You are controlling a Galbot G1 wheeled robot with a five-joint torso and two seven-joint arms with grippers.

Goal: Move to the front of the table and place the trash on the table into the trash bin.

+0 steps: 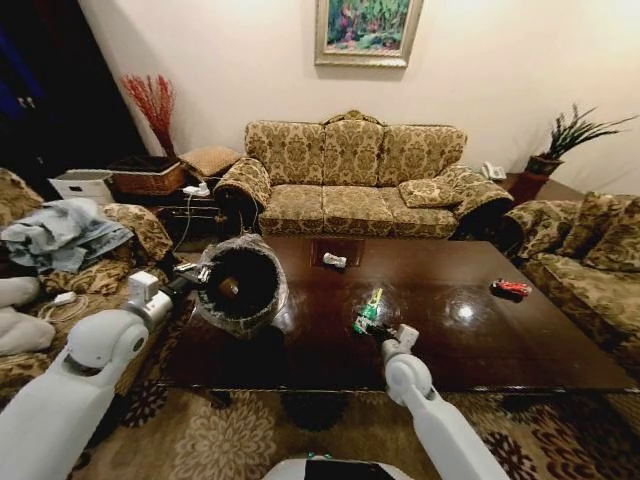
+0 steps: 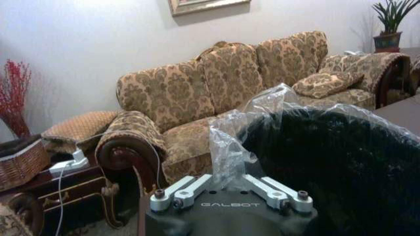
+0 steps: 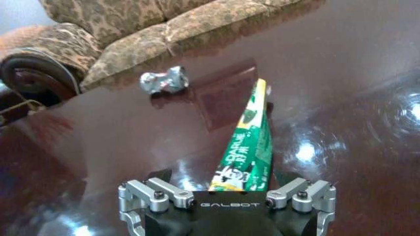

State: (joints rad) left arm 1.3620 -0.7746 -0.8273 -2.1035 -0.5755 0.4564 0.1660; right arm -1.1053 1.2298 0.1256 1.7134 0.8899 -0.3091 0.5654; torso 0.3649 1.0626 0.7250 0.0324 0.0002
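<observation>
My left gripper [image 1: 190, 278] is shut on the rim of the trash bin [image 1: 242, 286], a black bin with a crinkled clear bag. It holds the bin tilted over the table's left end, mouth toward me, with a tan piece [image 1: 228, 290] inside. In the left wrist view the left gripper [image 2: 229, 194] pinches the bag beside the trash bin [image 2: 328, 162]. Over the dark glossy table [image 1: 470, 340], my right gripper [image 1: 376, 326] is open at a green wrapper [image 1: 367, 310]. The green wrapper [image 3: 251, 147] lies on the table between the right gripper's open fingers. A white scrap [image 1: 334, 261] [image 3: 164, 81] and a red piece [image 1: 511, 289] lie on the table.
A patterned sofa [image 1: 355, 175] stands behind the table, with armchairs at both sides. A woven basket [image 1: 148, 176] and a side table are at the back left, and a potted plant [image 1: 560, 145] at the back right. Patterned carpet lies under me.
</observation>
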